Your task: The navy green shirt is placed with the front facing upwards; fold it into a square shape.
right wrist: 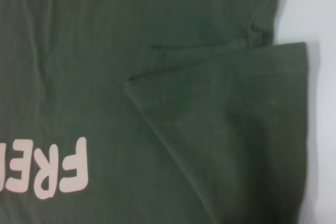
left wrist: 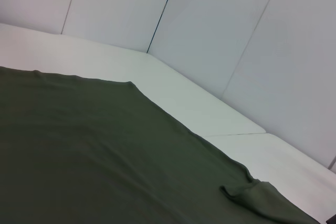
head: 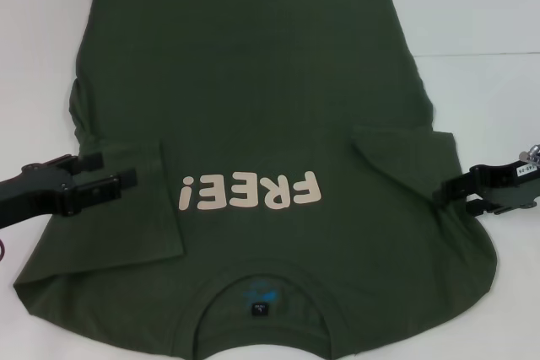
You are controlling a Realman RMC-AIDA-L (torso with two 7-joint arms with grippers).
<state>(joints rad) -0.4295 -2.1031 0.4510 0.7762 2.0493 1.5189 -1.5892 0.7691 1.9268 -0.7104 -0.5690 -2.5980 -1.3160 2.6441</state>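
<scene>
Your left gripper (head: 105, 179) sits at the shirt's left edge, its two dark fingers (head: 99, 188) apart over the sleeve folded inward there, with the navy green shirt (head: 253, 99) spreading away to its right across the white table (head: 481, 14). Your right gripper (head: 451, 191) hangs at the opposite edge beside the other folded-in sleeve. Between the two grippers you see the cream "FREE!" print (head: 251, 191), collar nearest you.

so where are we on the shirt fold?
Early. Done: the green shirt lies print-up on the white table, both sleeves folded inward onto the front, left sleeve and right sleeve. In hand: the left gripper and right gripper sit at the shirt's side edges, level with the "FREE!" print. Left: folding body into a square.
</scene>
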